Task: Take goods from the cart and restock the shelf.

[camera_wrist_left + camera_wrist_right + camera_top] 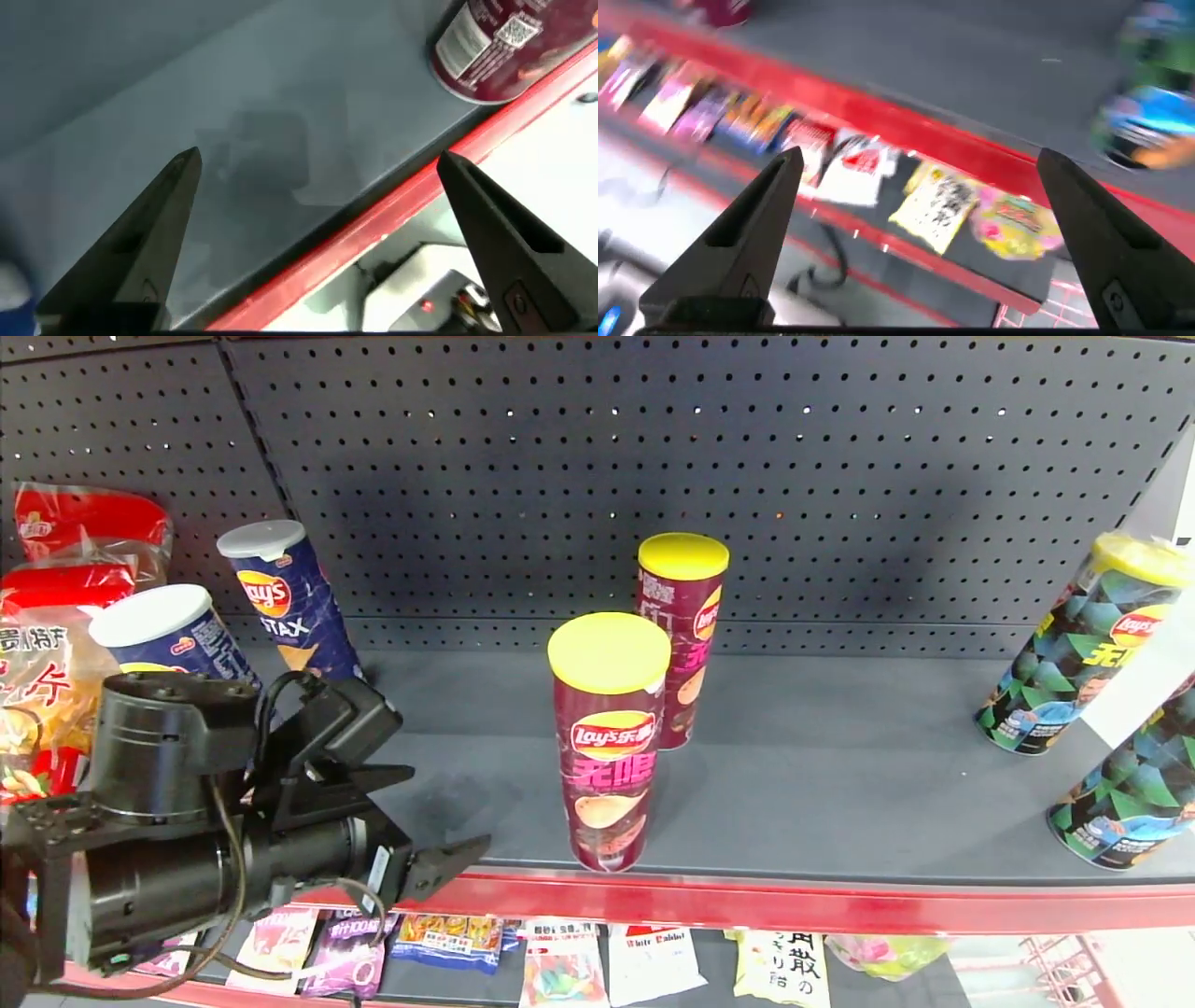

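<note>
Wide grey shelf with a red lip; left of the front maroon can and near, left gripper, fingers spread wide, empty, aimed its way; well apart from that can, out before the shelf, right gripper, spread and empty too; can itself upright just behind the lip, long axis vertical; close behind it, second maroon can; left arm judged the nearer.
</note>
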Available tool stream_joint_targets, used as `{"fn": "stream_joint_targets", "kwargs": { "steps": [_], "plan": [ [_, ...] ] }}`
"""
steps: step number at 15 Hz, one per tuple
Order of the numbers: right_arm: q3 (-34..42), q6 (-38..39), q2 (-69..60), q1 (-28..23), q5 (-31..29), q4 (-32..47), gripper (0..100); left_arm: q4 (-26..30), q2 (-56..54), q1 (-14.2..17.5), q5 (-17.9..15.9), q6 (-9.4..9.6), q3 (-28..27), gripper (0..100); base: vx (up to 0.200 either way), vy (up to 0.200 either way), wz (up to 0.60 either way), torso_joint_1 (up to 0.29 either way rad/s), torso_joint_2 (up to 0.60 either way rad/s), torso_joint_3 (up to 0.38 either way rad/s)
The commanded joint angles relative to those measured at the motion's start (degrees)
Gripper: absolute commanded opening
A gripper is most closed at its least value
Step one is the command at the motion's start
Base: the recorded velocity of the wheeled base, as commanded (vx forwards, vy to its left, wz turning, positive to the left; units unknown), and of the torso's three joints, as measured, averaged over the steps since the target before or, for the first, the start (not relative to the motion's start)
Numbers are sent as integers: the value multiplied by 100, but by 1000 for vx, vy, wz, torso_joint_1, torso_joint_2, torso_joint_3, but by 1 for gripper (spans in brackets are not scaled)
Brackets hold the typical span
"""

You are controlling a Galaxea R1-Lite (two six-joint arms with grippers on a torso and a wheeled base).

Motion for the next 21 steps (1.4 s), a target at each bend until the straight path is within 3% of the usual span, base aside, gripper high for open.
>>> {"fn": "stream_joint_targets", "kwargs": {
  "steps": [1, 5, 21],
  "plan": [
    [77, 60, -629, -360, -42, 30, 100, -3, 447, -199, 10, -73, -185, 100, 0, 0, 0, 0, 0, 0],
    [77, 78, -708, -404, -51, 30, 100, -21, 1089, -322, 36, -47, -818, 100, 0, 0, 0, 0, 0, 0],
    [77, 78, -708, -412, -60, 30, 100, -276, 1932, -639, 36, -65, -1530, 100, 0, 0, 0, 0, 0, 0]
  ]
}}
